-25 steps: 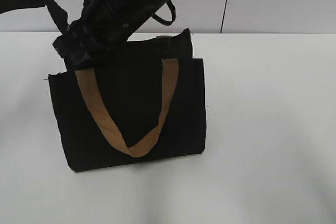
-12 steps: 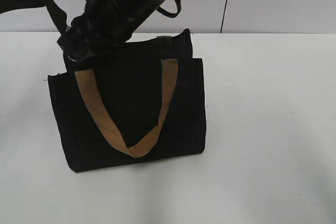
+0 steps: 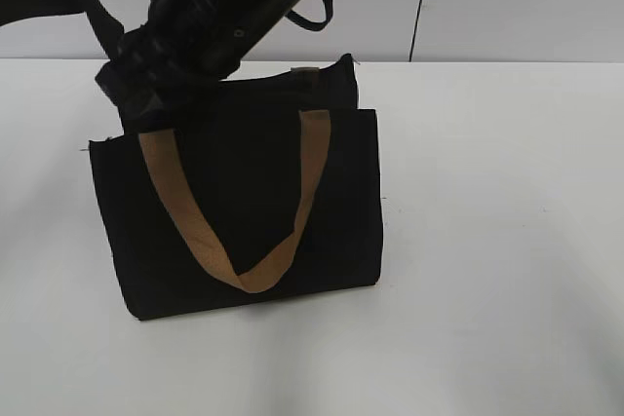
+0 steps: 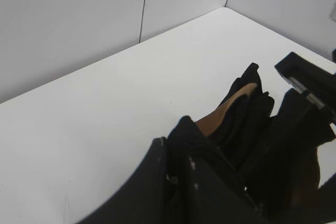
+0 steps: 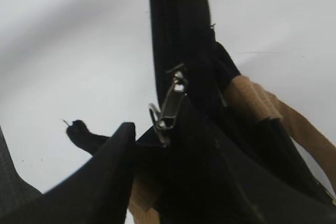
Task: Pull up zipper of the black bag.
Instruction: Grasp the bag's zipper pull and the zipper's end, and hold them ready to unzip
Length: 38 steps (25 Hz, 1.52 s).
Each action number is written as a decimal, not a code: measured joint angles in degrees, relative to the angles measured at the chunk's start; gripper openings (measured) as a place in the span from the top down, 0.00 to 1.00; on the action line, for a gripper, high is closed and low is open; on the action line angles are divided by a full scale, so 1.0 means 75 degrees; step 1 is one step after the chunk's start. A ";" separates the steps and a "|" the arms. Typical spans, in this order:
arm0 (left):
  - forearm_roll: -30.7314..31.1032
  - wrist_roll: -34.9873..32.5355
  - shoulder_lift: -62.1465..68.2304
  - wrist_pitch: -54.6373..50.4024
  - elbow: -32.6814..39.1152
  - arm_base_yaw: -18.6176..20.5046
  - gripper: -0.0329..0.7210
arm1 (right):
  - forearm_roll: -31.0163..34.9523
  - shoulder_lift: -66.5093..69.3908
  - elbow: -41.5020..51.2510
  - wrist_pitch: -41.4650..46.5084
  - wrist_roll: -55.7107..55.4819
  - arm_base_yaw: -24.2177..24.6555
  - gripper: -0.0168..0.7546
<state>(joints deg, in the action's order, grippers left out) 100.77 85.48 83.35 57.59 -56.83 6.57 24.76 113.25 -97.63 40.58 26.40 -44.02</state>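
Observation:
The black bag (image 3: 244,202) stands on the white table with a tan handle (image 3: 180,192) hanging down its front. Both arms crowd over its top left corner (image 3: 146,85). In the left wrist view my left gripper (image 4: 173,148) is shut on the bag's black top-edge fabric (image 4: 189,129). In the right wrist view the silver zipper pull tab (image 5: 169,103) hangs from the black zip track (image 5: 178,24). Its ring lies between the fingertips of my right gripper (image 5: 155,124), nearer the left finger. The fingers stand apart, with fabric and tan strap showing in the gap.
The white table (image 3: 507,241) stretches to the right of and in front of the bag. A pale wall with a dark seam (image 3: 419,7) stands behind. The right arm's wrist (image 4: 307,85) shows close beside the bag in the left wrist view.
The right arm over the bag's top left corner rose a little, then shifted slightly left and down. The bag has barely moved.

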 joint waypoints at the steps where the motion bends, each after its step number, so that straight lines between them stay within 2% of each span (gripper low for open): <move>1: 0.0000 0.0000 0.0000 0.0000 0.0000 0.0000 0.93 | 0.0033 0.0000 0.0000 0.0000 0.0036 -0.0047 0.59; 8: 0.0000 0.0000 0.0000 0.0057 0.0000 0.0000 0.93 | 0.0117 0.0006 0.0000 0.0055 0.0087 -0.0176 0.59; 16: 0.0000 0.0000 0.0000 0.0143 0.0000 0.0000 0.93 | 0.0225 0.0247 0.0000 0.0114 0.0087 -0.0181 0.65; 23: 0.0000 0.0000 0.0000 0.0143 0.0000 0.0000 0.93 | 0.0281 0.0398 0.0000 -0.0260 0.0073 -0.0191 0.67; 26: 0.0000 0.0000 0.0000 0.0143 0.0000 0.0000 0.93 | 0.0305 0.0406 0.0000 -0.0396 0.0073 -0.0203 0.78; 28: 0.0000 0.0000 0.0000 0.0143 0.0000 0.0000 0.93 | 0.0312 0.0406 0.0000 -0.0503 0.0073 -0.0212 0.92; 30: 0.0000 0.0000 0.0000 0.0143 0.0000 0.0000 0.93 | 0.0312 0.0406 0.0000 -0.0552 0.0073 -0.0218 0.98; 38: 0.0000 0.0000 0.0000 0.0152 0.0000 0.0000 0.93 | 0.0443 0.0336 0.0000 -0.0603 0.0073 -0.0209 1.00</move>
<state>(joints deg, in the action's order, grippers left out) 100.77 85.48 83.35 58.74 -56.83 6.57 28.09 115.77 -97.63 36.06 26.96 -45.59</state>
